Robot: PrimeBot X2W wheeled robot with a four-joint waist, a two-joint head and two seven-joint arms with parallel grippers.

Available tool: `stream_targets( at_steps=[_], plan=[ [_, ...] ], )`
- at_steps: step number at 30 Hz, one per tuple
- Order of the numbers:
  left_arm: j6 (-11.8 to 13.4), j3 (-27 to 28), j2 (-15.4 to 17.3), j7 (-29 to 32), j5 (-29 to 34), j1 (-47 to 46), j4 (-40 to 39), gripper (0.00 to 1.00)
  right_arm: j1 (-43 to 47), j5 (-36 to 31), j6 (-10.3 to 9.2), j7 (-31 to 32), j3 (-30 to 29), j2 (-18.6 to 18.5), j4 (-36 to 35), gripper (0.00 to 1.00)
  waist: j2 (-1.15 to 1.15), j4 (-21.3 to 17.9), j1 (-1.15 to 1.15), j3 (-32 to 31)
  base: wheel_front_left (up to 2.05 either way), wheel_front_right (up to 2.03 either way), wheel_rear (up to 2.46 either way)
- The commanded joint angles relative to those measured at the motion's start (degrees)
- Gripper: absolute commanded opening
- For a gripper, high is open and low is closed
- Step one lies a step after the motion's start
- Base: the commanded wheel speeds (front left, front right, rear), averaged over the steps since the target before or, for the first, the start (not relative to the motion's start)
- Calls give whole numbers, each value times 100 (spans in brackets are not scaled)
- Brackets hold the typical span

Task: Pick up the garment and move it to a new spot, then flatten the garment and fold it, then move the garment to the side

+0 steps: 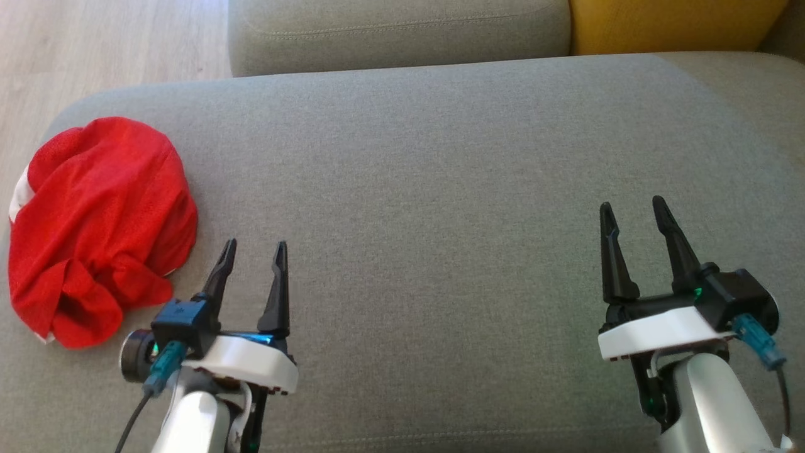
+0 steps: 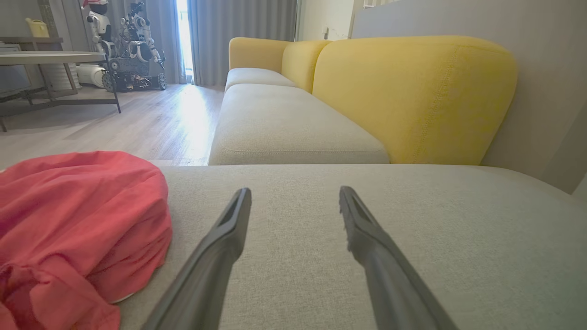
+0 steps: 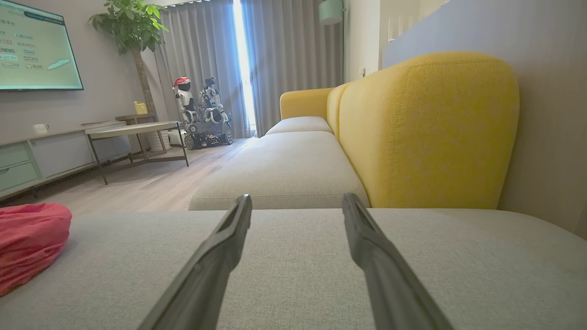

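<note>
Lying bunched in a heap at the left edge of the grey seat cushion (image 1: 440,157), the red garment (image 1: 97,229) sits to the left of my left gripper (image 1: 255,245), just beside it but apart: in the head view its nearest fold ends a little short of my outer finger. The heap is longer than it is wide, its long axis running along that left edge from far side to near side, with a strip of white trim (image 1: 19,195) on its outer rim. My fingers point toward the far edge of the cushion, so the cloth lies beside them, not ahead of them; in my left wrist view it shows at the lower left while the gap between my fingers looks onto bare cushion. My right gripper (image 1: 632,204) hovers over the right part of the cushion, well apart from the heap, so the left arm is plainly the nearer. Both pairs of jaws stand wide open, holding nothing and touching no cloth; whether the fingertips rest on the cushion I cannot tell. I judge the pick-up not yet begun, and that it turns on swinging my left jaws leftward over the heap before closing.
</note>
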Motion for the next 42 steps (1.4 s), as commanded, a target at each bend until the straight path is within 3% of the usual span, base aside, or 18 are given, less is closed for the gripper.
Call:
stream_targets(
  at_steps=[1, 16, 42],
  plan=[
    [-52, 220, 1, -70, 67, -176, -135, 100, -268, -99, 22, -69, 118, -37, -169, 100, 0, 1, 0, 3, 0, 0, 0],
    [-90, 223, -28, -70, 56, -202, -108, 100, -254, -187, 22, -86, 135, -37, -185, 100, 0, 184, 0, -16, 0, 0, 0],
    [-33, 471, -30, -70, 151, 50, -271, 100, -125, -196, 22, -75, 593, -37, -148, 100, 0, 2403, 0, -175, 0, 0, 0]
  ],
)
